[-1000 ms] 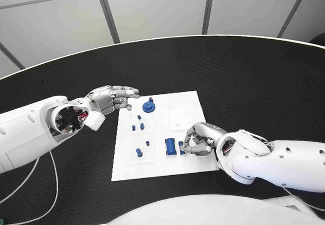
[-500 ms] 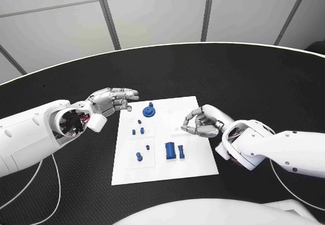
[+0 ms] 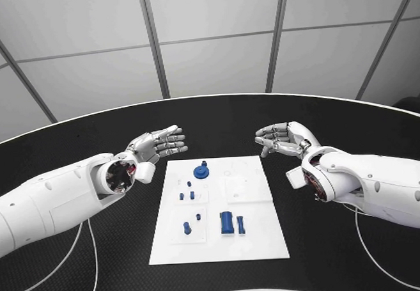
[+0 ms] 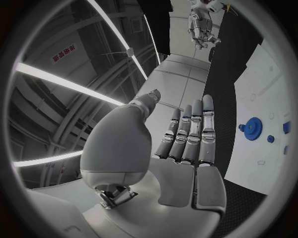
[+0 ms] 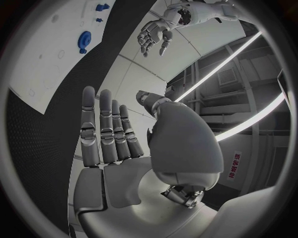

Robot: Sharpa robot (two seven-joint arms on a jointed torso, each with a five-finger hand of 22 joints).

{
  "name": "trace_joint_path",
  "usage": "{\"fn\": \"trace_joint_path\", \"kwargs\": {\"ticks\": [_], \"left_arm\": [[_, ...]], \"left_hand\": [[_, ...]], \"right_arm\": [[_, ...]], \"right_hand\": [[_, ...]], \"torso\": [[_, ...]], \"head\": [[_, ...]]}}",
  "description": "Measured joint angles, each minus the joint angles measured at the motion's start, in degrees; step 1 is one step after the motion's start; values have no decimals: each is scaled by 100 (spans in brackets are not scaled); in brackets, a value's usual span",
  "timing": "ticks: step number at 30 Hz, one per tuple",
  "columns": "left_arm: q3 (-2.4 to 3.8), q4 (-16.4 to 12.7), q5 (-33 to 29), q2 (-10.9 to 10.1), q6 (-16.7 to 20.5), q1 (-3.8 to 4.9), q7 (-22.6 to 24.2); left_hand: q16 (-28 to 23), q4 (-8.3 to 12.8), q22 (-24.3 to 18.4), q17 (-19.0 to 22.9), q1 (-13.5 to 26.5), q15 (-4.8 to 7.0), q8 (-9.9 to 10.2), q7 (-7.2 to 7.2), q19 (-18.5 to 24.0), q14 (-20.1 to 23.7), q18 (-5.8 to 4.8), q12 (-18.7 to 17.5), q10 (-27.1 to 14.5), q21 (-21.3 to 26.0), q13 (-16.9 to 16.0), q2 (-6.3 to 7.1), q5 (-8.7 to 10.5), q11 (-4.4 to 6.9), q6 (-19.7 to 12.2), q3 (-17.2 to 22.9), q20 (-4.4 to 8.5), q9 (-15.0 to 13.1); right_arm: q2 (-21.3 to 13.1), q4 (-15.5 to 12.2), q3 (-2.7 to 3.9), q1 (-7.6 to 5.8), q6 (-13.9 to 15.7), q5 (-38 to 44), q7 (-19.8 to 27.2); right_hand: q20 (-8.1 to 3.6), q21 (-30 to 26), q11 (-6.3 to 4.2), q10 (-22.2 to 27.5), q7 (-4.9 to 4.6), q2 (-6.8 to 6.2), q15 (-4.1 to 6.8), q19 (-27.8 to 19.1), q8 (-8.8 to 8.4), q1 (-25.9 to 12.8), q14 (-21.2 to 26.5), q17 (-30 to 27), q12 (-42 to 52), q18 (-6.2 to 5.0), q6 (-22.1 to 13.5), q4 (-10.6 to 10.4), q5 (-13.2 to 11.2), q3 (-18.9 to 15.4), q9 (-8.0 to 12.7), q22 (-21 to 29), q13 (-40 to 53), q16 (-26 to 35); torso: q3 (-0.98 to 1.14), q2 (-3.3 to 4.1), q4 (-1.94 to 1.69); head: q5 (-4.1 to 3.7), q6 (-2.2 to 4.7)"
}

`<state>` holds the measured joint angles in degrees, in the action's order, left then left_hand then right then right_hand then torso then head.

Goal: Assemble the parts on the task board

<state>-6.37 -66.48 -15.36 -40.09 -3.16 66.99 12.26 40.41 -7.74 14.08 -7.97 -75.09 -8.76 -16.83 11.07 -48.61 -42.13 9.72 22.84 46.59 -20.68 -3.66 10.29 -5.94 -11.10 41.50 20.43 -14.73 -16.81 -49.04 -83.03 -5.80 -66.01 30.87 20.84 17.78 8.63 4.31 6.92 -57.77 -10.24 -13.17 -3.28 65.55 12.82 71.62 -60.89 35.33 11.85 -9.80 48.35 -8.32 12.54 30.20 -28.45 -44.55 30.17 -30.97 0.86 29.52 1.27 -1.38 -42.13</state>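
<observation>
We see the left hand [image 3: 157, 145] raised off the black table [image 3: 357, 127] beyond the task board's [image 3: 259, 236] far left corner, fingers extended, holding nothing. The right hand [image 3: 284, 139] hovers past the far right corner, likewise empty with fingers apart. On the board lie a blue gear [image 3: 201, 171], small pegs [image 3: 187, 195] and a blue cylinder [image 3: 227, 222].

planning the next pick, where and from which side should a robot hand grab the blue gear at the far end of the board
Probably by the small knob rising from the middle of the blue gear, coming down from above. The gear lies flat on the task board, so its toothed rim gives fingers little to get under. The left robot hand hovers open nearest that end; the right robot hand is open too.
</observation>
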Motion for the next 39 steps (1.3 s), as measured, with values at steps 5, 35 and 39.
{"fn": "trace_joint_path", "kwargs": {"ticks": [5, 35, 39], "left_arm": [[1, 206, -193, 228, 270, -61, 216], [487, -1639, 1089, -257, 3470, -537, 1393], [567, -2013, 1328, -366, 4108, -615, 1586]], "left_hand": [[-1291, -236, -734, 293, -300, -243, 149, -90, 426, 291, -34, -540, -138, 1152, 1, -189, 0, -175, -170, -541, -186, 269], [-3976, 750, -1396, 785, 7132, 864, 1638, -1098, 4770, 4132, -846, -2246, -4567, 2022, 354, -1020, 562, 1091, -4058, -1995, 1464, 1657], [-4002, 766, -1401, 789, 7464, 874, 1664, -1108, 4834, 4183, -936, -2246, -4629, 2046, 358, -1027, 562, 1111, -4129, -2011, 1471, 1669]], "right_arm": [[323, 609, 2, -29, -316, -368, 309], [435, -693, 580, 585, 1325, -2084, 1202], [435, -693, 580, 585, 1325, -2084, 1202]], "right_hand": [[287, -55, 129, -59, -102, 92, -219, -489, -224, 93, 287, -800, -329, 0, 58, 126, -70, -105, 246, 1427, -1073, 1148], [-843, -388, -680, 5648, 1006, 1298, 329, -6424, -1249, -6874, 5976, -3499, -1141, 895, -4735, 830, -1208, -2948, 2809, 4421, -2993, 3057], [-863, -411, -697, 5752, 1026, 1316, 330, -6525, -1249, -7117, 6065, -3525, -1165, 895, -4816, 831, -1222, -2995, 2836, 4443, -3005, 3088]], "torso": [[-25, -76, -7], [-84, 158, -125], [-86, 163, -126]], "head": [[83, 162], [138, 773], [138, 775]]}}
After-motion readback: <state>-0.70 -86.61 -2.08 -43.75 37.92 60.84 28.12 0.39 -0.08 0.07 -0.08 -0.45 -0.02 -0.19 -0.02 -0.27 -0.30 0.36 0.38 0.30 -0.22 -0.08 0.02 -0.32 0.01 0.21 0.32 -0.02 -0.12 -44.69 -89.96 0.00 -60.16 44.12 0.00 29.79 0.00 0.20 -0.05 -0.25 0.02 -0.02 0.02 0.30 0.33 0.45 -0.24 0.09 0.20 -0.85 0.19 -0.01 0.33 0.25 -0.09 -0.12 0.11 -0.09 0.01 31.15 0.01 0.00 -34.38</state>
